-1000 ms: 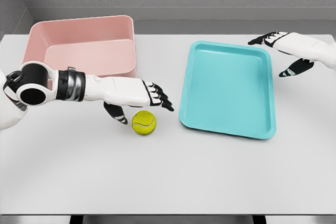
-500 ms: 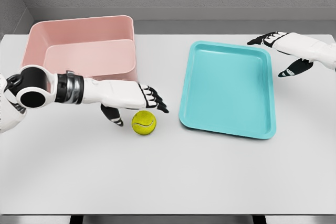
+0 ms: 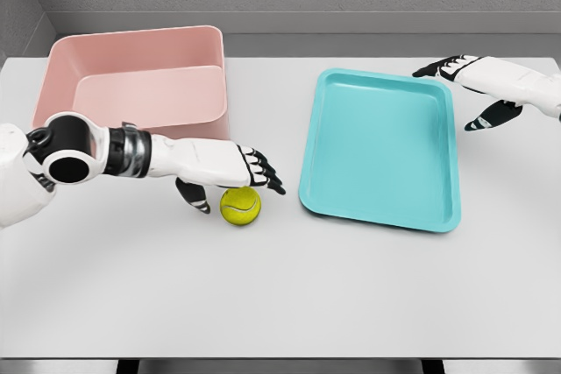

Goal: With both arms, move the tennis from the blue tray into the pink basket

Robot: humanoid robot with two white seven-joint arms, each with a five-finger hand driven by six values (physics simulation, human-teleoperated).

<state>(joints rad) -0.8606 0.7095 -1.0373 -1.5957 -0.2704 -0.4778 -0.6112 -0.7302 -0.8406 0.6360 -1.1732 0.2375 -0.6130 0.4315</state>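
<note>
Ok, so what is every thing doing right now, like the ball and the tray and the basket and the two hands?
Tennis ball: on the table, out of the tray, under the left hand's fingers.
Blue tray: flat on the table, nothing in it.
Pink basket: upright, nothing in it.
Left hand: open, just over the ball, not gripping it.
Right hand: open, holding nothing, beyond the tray's far right corner.
</note>
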